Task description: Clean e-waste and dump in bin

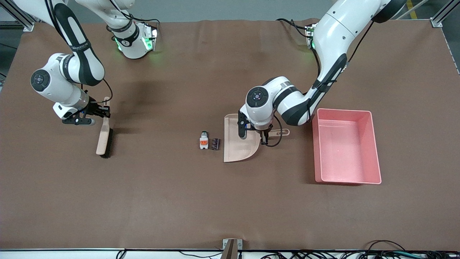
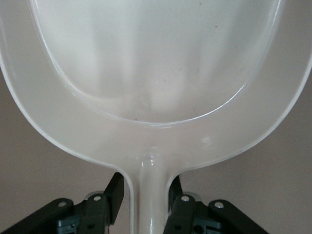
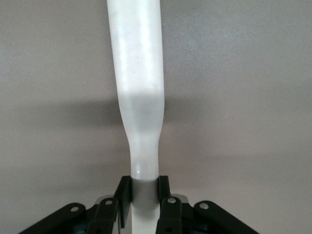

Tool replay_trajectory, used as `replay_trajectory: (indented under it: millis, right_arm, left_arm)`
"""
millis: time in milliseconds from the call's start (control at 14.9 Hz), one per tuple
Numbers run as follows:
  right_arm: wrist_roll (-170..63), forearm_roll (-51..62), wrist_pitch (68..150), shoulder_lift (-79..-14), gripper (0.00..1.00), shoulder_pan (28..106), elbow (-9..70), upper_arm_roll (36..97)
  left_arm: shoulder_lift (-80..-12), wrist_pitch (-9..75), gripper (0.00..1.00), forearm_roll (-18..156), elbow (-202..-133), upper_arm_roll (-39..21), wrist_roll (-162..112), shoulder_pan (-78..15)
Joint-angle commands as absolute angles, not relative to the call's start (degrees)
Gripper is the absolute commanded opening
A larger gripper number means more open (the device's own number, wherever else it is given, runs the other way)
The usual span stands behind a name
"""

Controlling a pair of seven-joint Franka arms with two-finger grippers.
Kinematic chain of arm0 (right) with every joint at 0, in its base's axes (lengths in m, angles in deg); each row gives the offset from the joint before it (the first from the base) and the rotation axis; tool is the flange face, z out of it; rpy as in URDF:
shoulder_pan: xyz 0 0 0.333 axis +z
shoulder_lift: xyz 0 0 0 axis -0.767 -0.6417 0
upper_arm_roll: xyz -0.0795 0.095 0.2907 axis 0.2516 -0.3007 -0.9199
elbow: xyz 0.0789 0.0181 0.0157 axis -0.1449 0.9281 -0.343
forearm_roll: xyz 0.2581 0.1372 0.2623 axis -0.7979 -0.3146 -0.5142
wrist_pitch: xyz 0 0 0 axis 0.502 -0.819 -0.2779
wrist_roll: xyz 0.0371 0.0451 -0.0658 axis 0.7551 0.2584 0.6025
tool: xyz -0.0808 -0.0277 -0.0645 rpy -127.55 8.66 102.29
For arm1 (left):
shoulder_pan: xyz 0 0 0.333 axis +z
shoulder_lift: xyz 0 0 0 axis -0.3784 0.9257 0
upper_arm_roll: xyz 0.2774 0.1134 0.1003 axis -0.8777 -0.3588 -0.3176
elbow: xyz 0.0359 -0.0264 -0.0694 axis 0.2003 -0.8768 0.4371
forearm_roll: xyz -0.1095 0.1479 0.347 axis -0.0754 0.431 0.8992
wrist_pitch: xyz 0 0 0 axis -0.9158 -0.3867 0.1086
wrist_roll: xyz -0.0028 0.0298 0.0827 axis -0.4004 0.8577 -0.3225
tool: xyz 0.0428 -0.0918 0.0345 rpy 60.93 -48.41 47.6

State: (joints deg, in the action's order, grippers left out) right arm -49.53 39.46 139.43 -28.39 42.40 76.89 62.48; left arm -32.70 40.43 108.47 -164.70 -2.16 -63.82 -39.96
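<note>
The e-waste lies near the middle of the table: a white part with an orange patch (image 1: 203,140) and a dark ridged block (image 1: 215,144) beside it. Both sit just off the open edge of the beige dustpan (image 1: 237,144), which lies flat. My left gripper (image 1: 266,138) is open, its fingers close on either side of the dustpan's handle (image 2: 148,195), with a thin gap on one side. My right gripper (image 1: 103,113) is part open around the handle (image 3: 138,73) of a beige brush (image 1: 103,140) at the right arm's end. The pink bin (image 1: 373,144) stands toward the left arm's end.
The brush's dark bristles (image 1: 107,144) rest on the brown table cover. The bin holds nothing that I can see. A small bracket (image 1: 231,246) sits at the table edge nearest the front camera.
</note>
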Motion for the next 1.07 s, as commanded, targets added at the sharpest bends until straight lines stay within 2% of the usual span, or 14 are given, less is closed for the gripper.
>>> replay_trajectory:
  millis: [0, 335, 402, 536, 737, 1006]
  right_arm:
    - [-49.4, 38.8, 140.9, -28.4, 0.31, 42.4, 78.0, 62.5]
    - [-49.4, 38.8, 140.9, -28.5, 0.31, 42.4, 78.0, 62.5]
    - [-49.3, 38.8, 140.9, -28.5, 0.28, 42.4, 78.0, 62.5]
    - [-49.4, 38.8, 140.9, -28.4, 0.15, 42.4, 78.0, 62.4]
    - [-49.5, 38.8, 140.8, -28.4, 0.03, 42.3, 77.9, 62.4]
    - [-49.6, 38.8, 139.0, -28.0, 0.00, 42.8, 75.8, 62.4]
  left_arm:
    - [-32.3, 40.1, 0.46, 109.7, -163.7, -2.0, -63.4, -40.1]
    - [-32.3, 40.1, 0.45, 109.7, -163.7, -2.0, -63.4, -40.0]
    - [-32.3, 40.1, 0.45, 109.7, -163.7, -2.0, -63.4, -40.0]
    - [-32.3, 40.1, 0.39, 109.7, -163.7, -2.0, -63.6, -40.0]
    - [-32.3, 40.1, 0.32, 109.7, -163.7, -2.0, -63.7, -40.0]
    - [-32.3, 39.9, 0.25, 109.7, -163.3, -2.0, -64.0, -40.0]
